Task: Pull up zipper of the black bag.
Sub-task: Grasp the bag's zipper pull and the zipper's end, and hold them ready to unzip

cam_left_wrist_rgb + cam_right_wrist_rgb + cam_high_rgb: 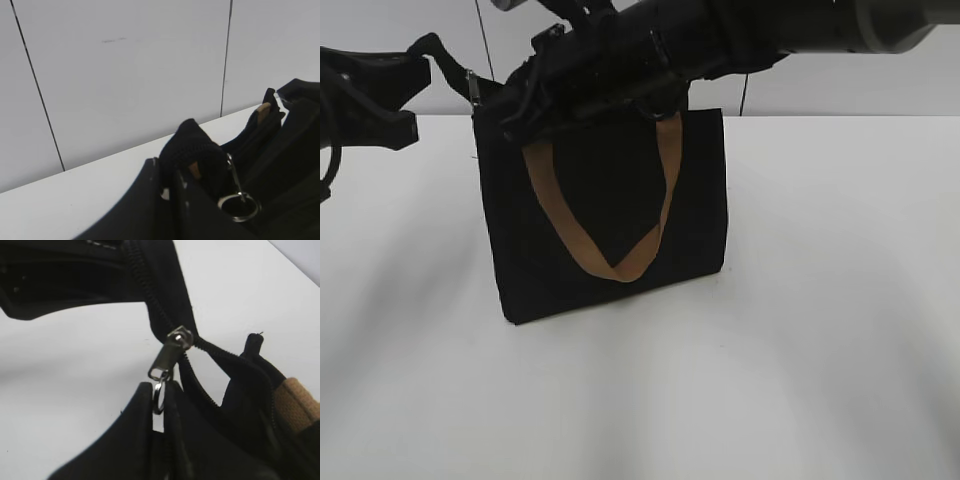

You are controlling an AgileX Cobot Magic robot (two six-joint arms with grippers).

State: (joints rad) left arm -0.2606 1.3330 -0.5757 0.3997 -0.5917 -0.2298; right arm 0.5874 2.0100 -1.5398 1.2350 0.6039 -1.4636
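Observation:
The black bag (610, 200) stands upright on the white table, a tan strap handle (620, 268) hanging down its front. My left gripper (420, 68) is shut on a black fabric tab (192, 145) at the bag's top left corner; its fingers show in the left wrist view (170, 177). A silver ring (239, 206) hangs beside them. My right gripper (515, 122) reaches across over the bag's top. In the right wrist view it (160, 392) is closing on the ring of the silver zipper pull (167, 360). The zipper track (150, 295) is closed beyond the slider and split open on my side.
The white table (820, 350) spreads around the bag. A white panelled wall (125, 75) with dark seams stands right behind it. The right arm (770, 30) hides the bag's top edge in the exterior view.

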